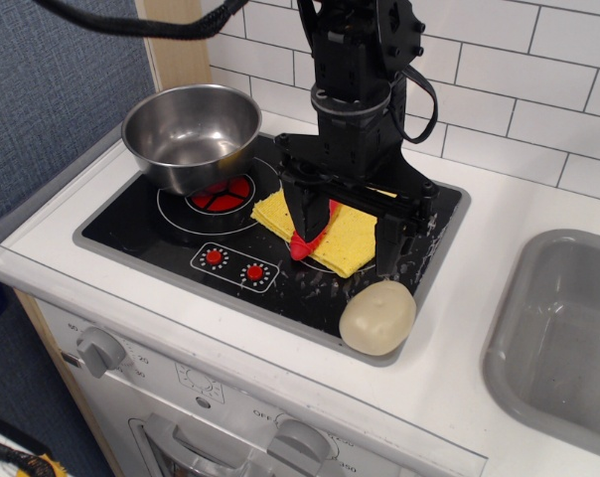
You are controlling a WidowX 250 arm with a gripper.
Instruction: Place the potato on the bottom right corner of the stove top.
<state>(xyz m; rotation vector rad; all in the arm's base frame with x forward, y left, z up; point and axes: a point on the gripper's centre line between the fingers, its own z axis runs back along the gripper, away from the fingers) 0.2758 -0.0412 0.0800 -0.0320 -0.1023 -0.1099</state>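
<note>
My end effector (348, 243) hangs released above the stove top (161, 231), its two black fingers (391, 238) spread wide apart and gripping nothing. The potato (377, 317), a pale cream oval, lies free at the near right corner of the stove top, touching the grey rim, just below and clear of my right finger. Under my fingers sits a yellow sponge cloth (325, 234) with a red-handled spoon (302, 241) on it. A steel bowl (192, 134) rests on the far left burner. A grey sink (563, 338) is set into the white tabletop (469, 298) at the right.
</note>
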